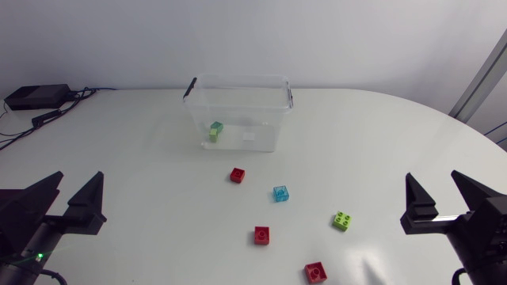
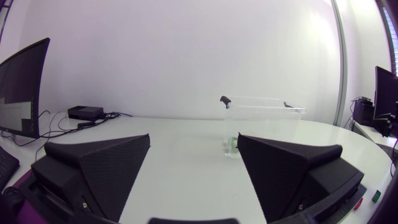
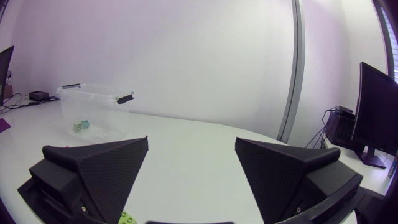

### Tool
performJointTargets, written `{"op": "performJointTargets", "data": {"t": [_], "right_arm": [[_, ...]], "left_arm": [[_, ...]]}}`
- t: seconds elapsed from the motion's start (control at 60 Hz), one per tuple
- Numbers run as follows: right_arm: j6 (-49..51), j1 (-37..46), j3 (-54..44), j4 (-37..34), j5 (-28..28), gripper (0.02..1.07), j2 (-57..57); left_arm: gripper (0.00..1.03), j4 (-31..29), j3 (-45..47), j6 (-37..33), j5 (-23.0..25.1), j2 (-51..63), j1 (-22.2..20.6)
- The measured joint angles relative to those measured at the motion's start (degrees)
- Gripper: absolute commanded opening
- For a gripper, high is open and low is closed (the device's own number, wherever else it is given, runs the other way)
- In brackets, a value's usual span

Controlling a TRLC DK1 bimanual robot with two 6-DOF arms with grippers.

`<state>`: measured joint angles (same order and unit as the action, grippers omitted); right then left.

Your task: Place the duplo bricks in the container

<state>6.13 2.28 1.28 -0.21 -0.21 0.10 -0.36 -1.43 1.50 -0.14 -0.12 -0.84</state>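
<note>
A clear plastic container point(image 1: 238, 111) stands at the back middle of the table with two green bricks point(image 1: 215, 131) inside it. Several duplo bricks lie loose in front of it: a red one point(image 1: 238, 175), a cyan one point(image 1: 280, 193), a lime one point(image 1: 342, 221) and two more red ones point(image 1: 262, 235) point(image 1: 315, 272). My left gripper point(image 1: 77, 184) is at the front left, open and empty. My right gripper point(image 1: 434, 180) is at the front right, also open and empty. Ahead of the left gripper point(image 2: 194, 140) stands the container point(image 2: 261, 118). The right gripper point(image 3: 191, 142) has the lime brick point(image 3: 127, 217) down to the left of its fingers.
A black box point(image 1: 36, 96) with cables lies at the table's back left corner. The white tabletop point(image 1: 142, 158) curves away to the right behind the right arm.
</note>
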Motion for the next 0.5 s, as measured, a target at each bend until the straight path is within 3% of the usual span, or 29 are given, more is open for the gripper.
{"op": "performJointTargets", "data": {"t": [0.5], "right_arm": [[-0.2, -0.37, 0.0, 0.0, 0.0, 1.03, 0.0]], "left_arm": [[0.98, 0.0, 0.0, 0.0, 0.0, 0.0, -0.15]]}}
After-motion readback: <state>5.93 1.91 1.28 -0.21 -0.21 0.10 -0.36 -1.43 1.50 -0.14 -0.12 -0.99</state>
